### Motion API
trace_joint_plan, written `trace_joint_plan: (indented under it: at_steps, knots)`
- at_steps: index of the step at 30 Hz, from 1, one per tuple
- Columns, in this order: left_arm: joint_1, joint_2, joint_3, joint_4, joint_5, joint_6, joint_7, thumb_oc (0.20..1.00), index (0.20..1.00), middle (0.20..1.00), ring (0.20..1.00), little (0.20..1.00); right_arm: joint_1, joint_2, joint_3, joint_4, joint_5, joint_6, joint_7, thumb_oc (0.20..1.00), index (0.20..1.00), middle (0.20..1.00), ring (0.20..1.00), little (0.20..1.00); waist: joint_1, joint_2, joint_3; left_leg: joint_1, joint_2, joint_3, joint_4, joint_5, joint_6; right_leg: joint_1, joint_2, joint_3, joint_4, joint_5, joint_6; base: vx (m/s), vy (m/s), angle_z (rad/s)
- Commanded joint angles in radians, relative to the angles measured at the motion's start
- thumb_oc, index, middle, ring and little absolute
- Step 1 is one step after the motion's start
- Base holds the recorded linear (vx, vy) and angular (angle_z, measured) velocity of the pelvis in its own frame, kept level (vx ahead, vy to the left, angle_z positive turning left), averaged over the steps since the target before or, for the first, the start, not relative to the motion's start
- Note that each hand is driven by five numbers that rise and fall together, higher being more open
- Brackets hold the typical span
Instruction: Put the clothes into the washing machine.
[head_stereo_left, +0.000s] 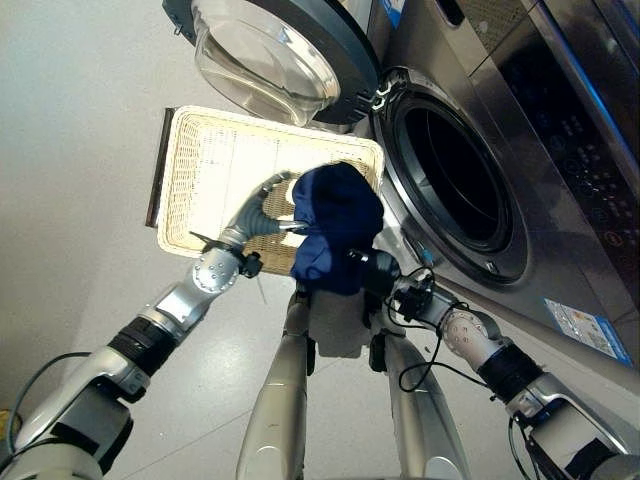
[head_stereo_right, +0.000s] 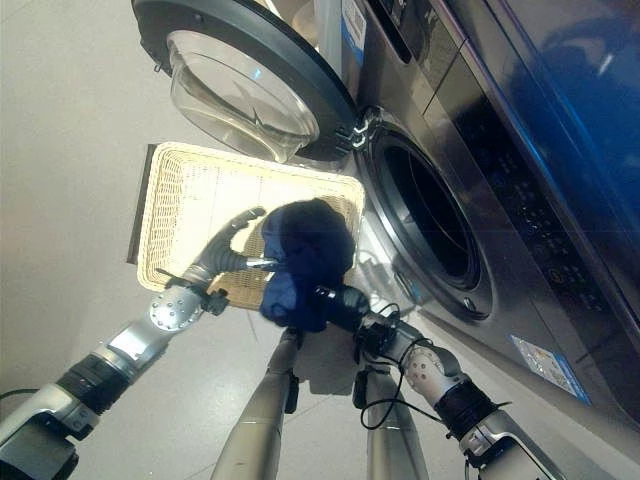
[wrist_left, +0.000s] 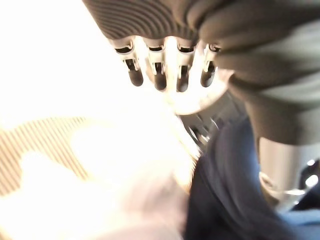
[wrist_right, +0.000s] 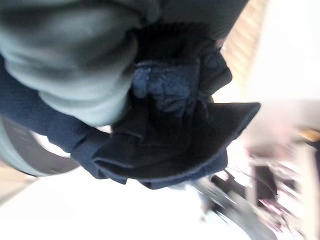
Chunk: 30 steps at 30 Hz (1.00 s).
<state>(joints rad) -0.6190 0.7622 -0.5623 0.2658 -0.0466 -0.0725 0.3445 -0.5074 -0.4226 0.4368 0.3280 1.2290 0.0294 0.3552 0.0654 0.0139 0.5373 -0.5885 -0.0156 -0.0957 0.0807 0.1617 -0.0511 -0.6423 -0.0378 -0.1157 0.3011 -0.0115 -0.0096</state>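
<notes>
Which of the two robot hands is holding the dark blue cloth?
The right robot hand holds the dark blue cloth; the left robot hand hangs over the basket.

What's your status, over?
Right hand shut on navy garment. Left hand open beside it, over basket. Washer door open, drum unobstructed.

A bundled dark blue garment (head_stereo_right: 303, 262) hangs above the near edge of a woven wicker basket (head_stereo_right: 185, 195) that sits on the floor (head_stereo_right: 60, 120). The right hand (head_stereo_right: 338, 297) is at the cloth's lower side, its grip hidden by the fabric. The left hand (head_stereo_right: 232, 243) hovers over the basket, fingers (head_stereo_right: 245, 216) relaxed, beside the garment. The washing machine (head_stereo_right: 480, 120) stands to the right, its round door (head_stereo_right: 245, 80) swung open above the basket and its drum opening (head_stereo_right: 425, 215) dark.
</notes>
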Motion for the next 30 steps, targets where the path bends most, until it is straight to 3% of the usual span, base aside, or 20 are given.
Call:
trace_joint_plan:
  at_steps: [1, 4, 9, 10, 12, 14, 15, 19, 20, 22, 23, 24, 25, 26, 27, 28, 30]
  knots:
    - [-0.01, -0.043, 0.041, 0.007, 0.055, 0.015, 0.069, 1.0, 1.0, 1.0, 1.0, 1.0, 0.007, 0.007, -0.042, -0.063, 0.068, -0.136, -0.056, 0.2, 0.2, 0.2, 0.2, 0.2, -0.024, 0.043, -0.017, -0.013, -0.087, 0.057, 0.012, 0.004, 0.071, 0.033, 0.015, -0.031, -0.071, 0.085, 0.065, 0.03, 0.017, -0.05]
    - [-0.01, -0.049, 0.044, 0.024, 0.043, 0.019, 0.086, 1.0, 1.0, 1.0, 1.0, 1.0, -0.001, 0.013, -0.058, -0.043, 0.076, -0.165, -0.087, 0.2, 0.2, 0.2, 0.2, 0.2, -0.024, 0.048, -0.017, -0.018, -0.086, 0.058, 0.014, 0.004, 0.069, 0.029, 0.014, -0.03, -0.069, 0.083, 0.064, 0.03, 0.011, -0.07]
    - [-0.008, -0.119, 0.117, 0.156, -0.147, -0.03, 0.179, 1.0, 1.0, 1.0, 1.0, 1.0, -0.113, 0.074, -0.219, 0.149, 0.33, -0.269, -0.141, 0.2, 0.2, 0.2, 0.2, 0.2, -0.01, 0.085, -0.017, -0.038, -0.092, 0.062, 0.04, -0.007, 0.059, 0.012, 0.0, -0.031, -0.038, 0.057, 0.053, 0.07, -0.005, -0.04]
    - [-0.006, -0.122, 0.124, 0.163, -0.151, -0.036, 0.177, 1.0, 1.0, 1.0, 1.0, 1.0, -0.125, 0.077, -0.235, 0.163, 0.354, -0.276, -0.143, 0.2, 0.2, 0.2, 0.2, 0.2, -0.008, 0.088, -0.017, -0.039, -0.092, 0.063, 0.042, -0.008, 0.058, 0.011, -0.001, -0.032, -0.035, 0.054, 0.053, 0.07, -0.03, 0.0]
    - [-0.001, -0.138, 0.139, 0.191, -0.173, -0.047, 0.19, 1.0, 1.0, 1.0, 1.0, 1.0, -0.193, 0.081, -0.315, 0.221, 0.486, -0.368, -0.167, 0.2, 0.2, 0.2, 0.2, 0.2, 0.001, 0.105, -0.017, -0.044, -0.094, 0.066, 0.048, -0.011, 0.055, 0.005, -0.007, -0.038, -0.02, 0.044, 0.051, 0.06, -0.03, 0.04]
    - [-0.002, -0.138, 0.142, 0.197, -0.184, -0.045, 0.186, 1.0, 1.0, 1.0, 1.0, 1.0, -0.218, 0.075, -0.34, 0.242, 0.523, -0.4, -0.175, 0.2, 0.2, 0.2, 0.2, 0.2, 0.004, 0.111, -0.017, -0.047, -0.095, 0.066, 0.051, -0.013, 0.054, 0.003, -0.008, -0.04, -0.016, 0.04, 0.05, 0.04, -0.025, 0.04]
    - [0.0, -0.141, 0.143, 0.214, -0.213, -0.047, 0.174, 1.0, 1.0, 1.0, 1.0, 1.0, -0.286, 0.057, -0.403, 0.289, 0.594, -0.482, -0.212, 0.2, 0.2, 0.2, 0.2, 0.2, 0.01, 0.127, -0.017, -0.052, -0.097, 0.067, 0.055, -0.016, 0.053, -0.004, -0.009, -0.043, -0.005, 0.033, 0.048, 0.06, -0.031, 0.02]
    - [0.021, -0.134, 0.128, 0.237, -0.247, -0.07, 0.158, 1.0, 1.0, 1.0, 1.0, 1.0, -0.42, -0.026, -0.492, 0.389, 0.669, -0.667, -0.309, 0.2, 0.2, 0.2, 0.2, 0.2, 0.021, 0.153, -0.017, -0.066, -0.098, 0.067, 0.059, -0.013, 0.054, -0.02, -0.007, -0.045, 0.005, 0.034, 0.042, 0.05, -0.018, 0.03]
    - [0.045, -0.125, 0.114, 0.237, -0.26, -0.081, 0.154, 1.0, 1.0, 1.0, 1.0, 1.0, -0.459, -0.07, -0.508, 0.432, 0.694, -0.762, -0.342, 0.2, 0.2, 0.2, 0.2, 0.2, 0.024, 0.161, -0.017, -0.06, -0.101, 0.066, 0.063, -0.023, 0.055, -0.018, -0.007, -0.041, 0.013, 0.023, 0.041, 0.06, 0.012, 0.04]
    - [0.079, -0.112, 0.1, 0.227, -0.278, -0.098, 0.154, 1.0, 1.0, 1.0, 1.0, 1.0, -0.503, -0.133, -0.535, 0.497, 0.72, -0.866, -0.372, 0.2, 0.2, 0.2, 0.2, 0.2, 0.029, 0.171, -0.017, -0.075, -0.1, 0.064, 0.066, -0.018, 0.056, -0.033, -0.004, -0.041, 0.016, 0.032, 0.038, 0.08, 0.009, 0.01]
    - [0.101, -0.103, 0.09, 0.22, -0.289, -0.105, 0.15, 1.0, 1.0, 1.0, 1.0, 1.0, -0.531, -0.178, -0.537, 0.547, 0.699, -0.963, -0.445, 0.2, 0.2, 0.2, 0.2, 0.2, 0.032, 0.175, -0.017, -0.069, -0.102, 0.064, 0.07, -0.03, 0.057, -0.031, -0.003, -0.039, 0.021, 0.022, 0.038, 0.05, 0.002, -0.03]
    - [0.101, -0.103, 0.09, 0.22, -0.289, -0.105, 0.15, 1.0, 1.0, 1.0, 1.0, 1.0, -0.531, -0.178, -0.537, 0.547, 0.699, -0.963, -0.445, 0.2, 0.2, 0.2, 0.2, 0.2, 0.032, 0.175, -0.017, -0.069, -0.102, 0.064, 0.07, -0.03, 0.057, -0.031, -0.003, -0.039, 0.021, 0.022, 0.038, 0.07, -0.006, 0.03]
    - [0.126, -0.087, 0.076, 0.201, -0.305, -0.118, 0.153, 1.0, 1.0, 1.0, 1.0, 1.0, -0.573, -0.251, -0.543, 0.626, 0.665, -1.081, -0.576, 0.2, 0.2, 0.2, 0.2, 0.2, 0.037, 0.182, -0.017, -0.087, -0.1, 0.062, 0.073, -0.023, 0.06, -0.051, 0.001, -0.04, 0.026, 0.031, 0.035, 0.05, -0.02, 0.08]
    - [0.138, -0.076, 0.071, 0.193, -0.311, -0.122, 0.148, 1.0, 1.0, 1.0, 1.0, 1.0, -0.585, -0.291, -0.541, 0.664, 0.648, -1.121, -0.64, 0.2, 0.2, 0.2, 0.2, 0.2, 0.039, 0.183, -0.017, -0.092, -0.1, 0.06, 0.077, -0.025, 0.062, -0.057, 0.003, -0.038, 0.032, 0.029, 0.034, 0.08, -0.029, 0.08]
    - [0.145, -0.07, 0.066, 0.189, -0.317, -0.123, 0.144, 1.0, 1.0, 1.0, 1.0, 1.0, -0.587, -0.308, -0.539, 0.682, 0.638, -1.124, -0.663, 0.313, 0.313, 0.313, 0.313, 0.313, 0.039, 0.184, -0.017, -0.088, -0.101, 0.058, 0.081, -0.034, 0.062, -0.055, 0.004, -0.036, 0.04, 0.021, 0.035, 0.11, -0.052, 0.06]
    - [0.156, -0.048, 0.051, 0.176, -0.327, -0.123, 0.135, 1.0, 1.0, 1.0, 1.0, 1.0, -0.595, -0.354, -0.531, 0.727, 0.612, -1.137, -0.745, 1.0, 1.0, 1.0, 1.0, 1.0, 0.041, 0.184, -0.017, -0.097, -0.1, 0.055, 0.089, -0.035, 0.067, -0.066, 0.008, -0.034, 0.054, 0.02, 0.034, 0.07, -0.041, 0.07]
    - [0.154, -0.04, 0.047, 0.167, -0.327, -0.119, 0.131, 1.0, 1.0, 1.0, 1.0, 1.0, -0.6, -0.374, -0.527, 0.744, 0.615, -1.112, -0.761, 1.0, 1.0, 1.0, 1.0, 1.0, 0.042, 0.183, -0.017, -0.109, -0.098, 0.055, 0.091, -0.027, 0.071, -0.078, 0.011, -0.035, 0.059, 0.027, 0.032, 0.04, -0.035, 0.06]
